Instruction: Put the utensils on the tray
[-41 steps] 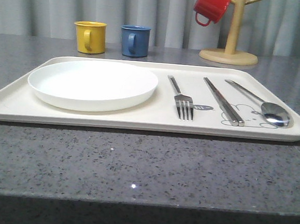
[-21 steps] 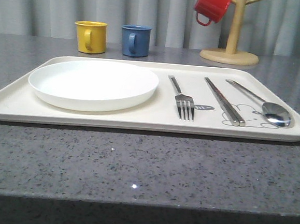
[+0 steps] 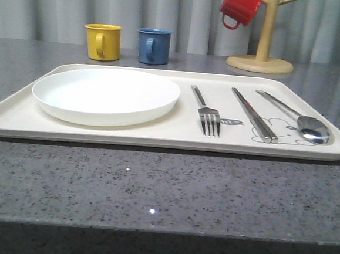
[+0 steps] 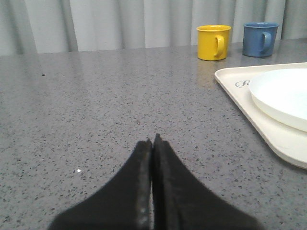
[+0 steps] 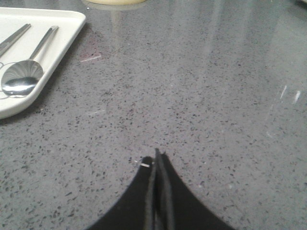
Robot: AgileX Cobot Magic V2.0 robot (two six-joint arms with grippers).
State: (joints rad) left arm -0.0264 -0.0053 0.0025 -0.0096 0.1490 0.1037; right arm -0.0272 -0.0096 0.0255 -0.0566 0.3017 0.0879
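The cream tray (image 3: 17, 121) lies across the middle of the grey table. On it rest a white plate (image 3: 106, 95) at the left, then a fork (image 3: 207, 113), metal chopsticks (image 3: 253, 115) and a spoon (image 3: 303, 122) at the right. My left gripper (image 4: 153, 140) is shut and empty, low over bare table left of the tray (image 4: 268, 136) and plate (image 4: 283, 96). My right gripper (image 5: 157, 154) is shut and empty over bare table right of the tray (image 5: 57, 40), with the spoon (image 5: 21, 79) and chopsticks (image 5: 12, 40) in its view.
A yellow mug (image 3: 102, 41) and a blue mug (image 3: 153, 45) stand behind the tray. At the back right a wooden mug tree (image 3: 261, 57) holds a red mug (image 3: 239, 8). A curtain closes off the back.
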